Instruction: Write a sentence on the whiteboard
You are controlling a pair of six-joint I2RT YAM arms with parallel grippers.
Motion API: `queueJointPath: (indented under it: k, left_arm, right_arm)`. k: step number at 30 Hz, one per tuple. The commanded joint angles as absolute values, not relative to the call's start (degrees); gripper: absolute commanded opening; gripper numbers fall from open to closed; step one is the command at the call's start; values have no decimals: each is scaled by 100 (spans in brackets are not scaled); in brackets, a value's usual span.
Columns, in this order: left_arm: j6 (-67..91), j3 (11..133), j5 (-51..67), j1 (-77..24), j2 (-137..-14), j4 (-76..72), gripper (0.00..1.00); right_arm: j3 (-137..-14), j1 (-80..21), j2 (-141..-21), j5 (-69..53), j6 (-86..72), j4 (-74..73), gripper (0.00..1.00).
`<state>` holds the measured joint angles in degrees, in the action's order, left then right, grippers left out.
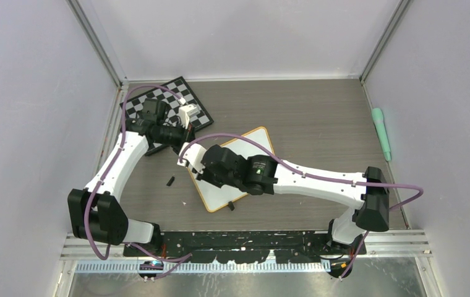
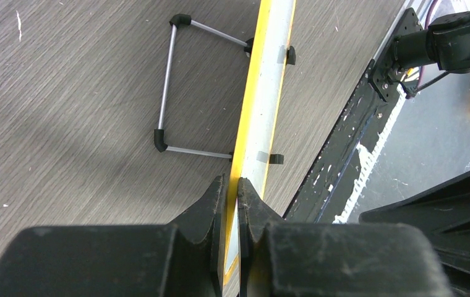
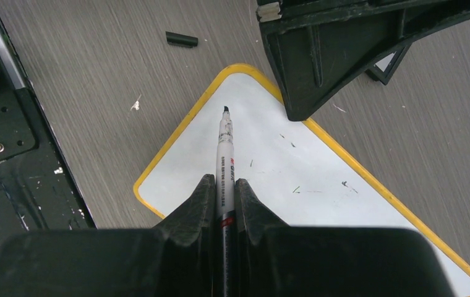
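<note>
L gripper [image 2: 232, 185] clamps whiteboard [image 2: 263, 93] rim to steady it while R gripper [image 3: 223, 185] pinches marker [image 3: 225, 142], tip over near-blank board.

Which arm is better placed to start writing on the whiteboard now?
Right. The right claw is shut on the uncapped marker, whose tip points at the whiteboard, still nearly blank. The left claw holds no pen; it is clamped on the board's yellow rim, apparently steadying it.

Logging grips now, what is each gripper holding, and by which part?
The left gripper pinches the whiteboard by its yellow rim; the right gripper holds the marker by its barrel.
</note>
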<state>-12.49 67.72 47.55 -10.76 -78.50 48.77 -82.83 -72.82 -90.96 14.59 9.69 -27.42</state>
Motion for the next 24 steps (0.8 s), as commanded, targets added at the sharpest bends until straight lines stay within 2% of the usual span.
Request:
queueJointPath:
  k: [1,24]
  left_arm:
    - [-1329,6819,4506,-1210,-7919,4957,0]
    - [-1367,6815,4471,-1240,-7901,4992,0]
  right_arm:
    - [-8542,-7321,-9148,1626,912,-2530,0]
    - [-8214,-7321,-9380,2086,1114,-2047,0]
